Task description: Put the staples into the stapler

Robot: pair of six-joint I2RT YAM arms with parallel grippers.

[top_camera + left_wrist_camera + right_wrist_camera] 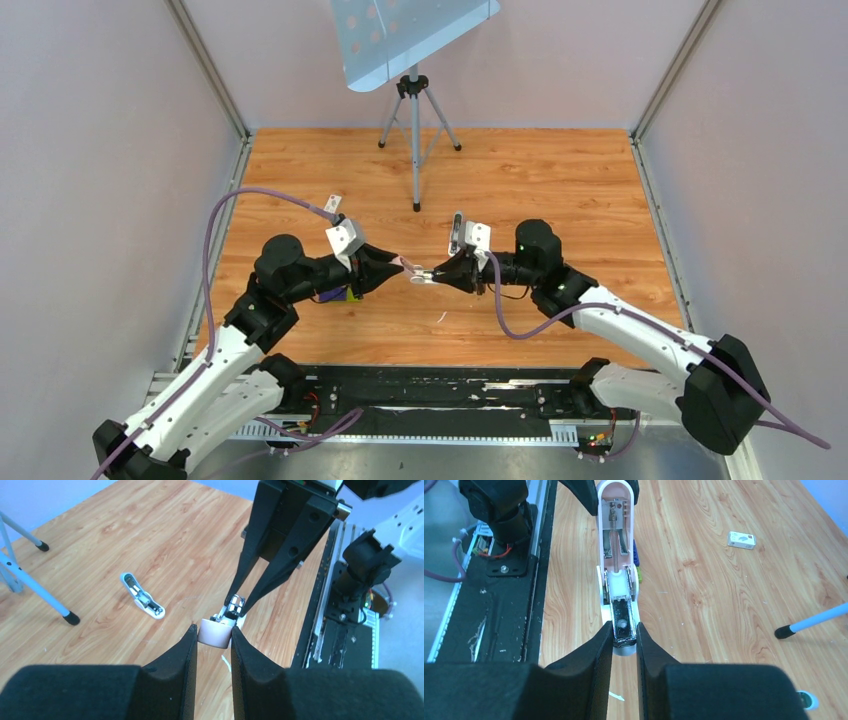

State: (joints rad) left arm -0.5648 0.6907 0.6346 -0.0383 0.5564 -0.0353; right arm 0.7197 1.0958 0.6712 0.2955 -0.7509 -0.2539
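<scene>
The pale pink mini stapler [415, 272] hangs above the table between both grippers, swung open. My left gripper [400, 264] is shut on its pink rounded end [215, 632]. My right gripper [432, 276] is shut on the dark metal end [625, 630]. In the right wrist view the pink inside [616, 540] faces up, with a spring and a white pusher along it. A small white labelled box [741, 539] lies on the wood far from the grippers; it also shows in the top view [333, 203].
A purple-and-green block [340, 294] sits under my left wrist. A small white-and-silver elongated piece [142, 596] lies on the wood. A thin white sliver [616, 696] lies below the stapler. A tripod [415, 140] stands at the back. The black base rail [430, 395] runs along the near edge.
</scene>
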